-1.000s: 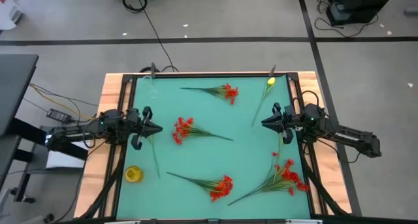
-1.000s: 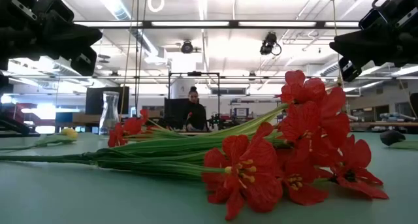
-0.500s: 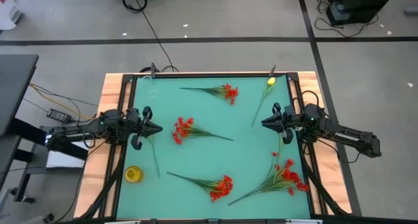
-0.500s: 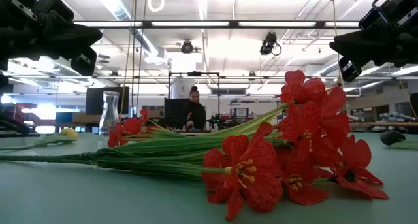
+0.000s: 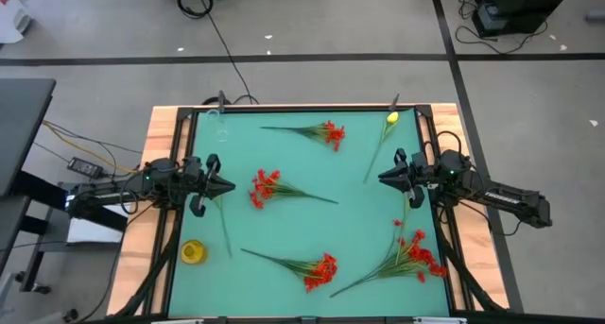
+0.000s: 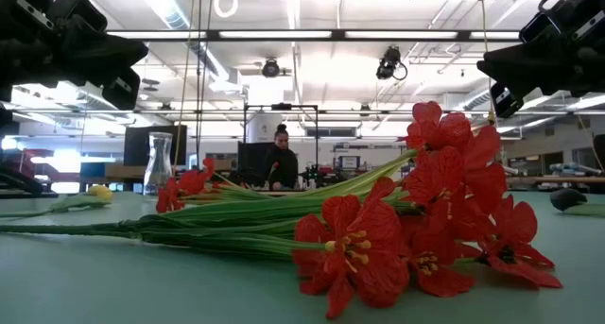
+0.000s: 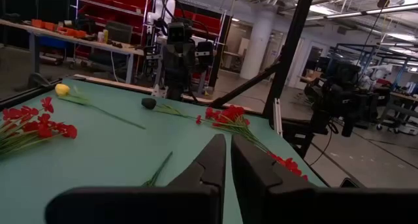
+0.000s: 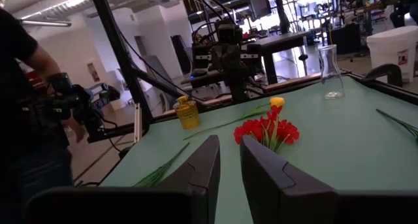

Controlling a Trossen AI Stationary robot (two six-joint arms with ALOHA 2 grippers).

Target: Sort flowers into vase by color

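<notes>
Several red flower sprays lie flat on the teal table: far centre (image 5: 326, 132), middle (image 5: 265, 187), near centre (image 5: 319, 269) and near right (image 5: 416, 253). A yellow tulip (image 5: 390, 119) lies at the far right. Another yellow tulip lies near the left edge; its stem (image 5: 225, 231) and bud (image 8: 277, 101) show. A clear vase (image 5: 220, 126) stands at the far left and a yellow vase (image 5: 193, 252) at the near left. My left gripper (image 5: 230, 185) hovers level at the left edge, shut and empty. My right gripper (image 5: 381, 179) hovers at the right edge, slightly open and empty.
Wooden rails and black frame bars (image 5: 180, 220) run along the table's left and right sides. A small dark object (image 7: 149, 103) lies on the table near the right arm's side. A person (image 8: 26, 119) stands beyond the table; another (image 6: 281, 163) is far behind it.
</notes>
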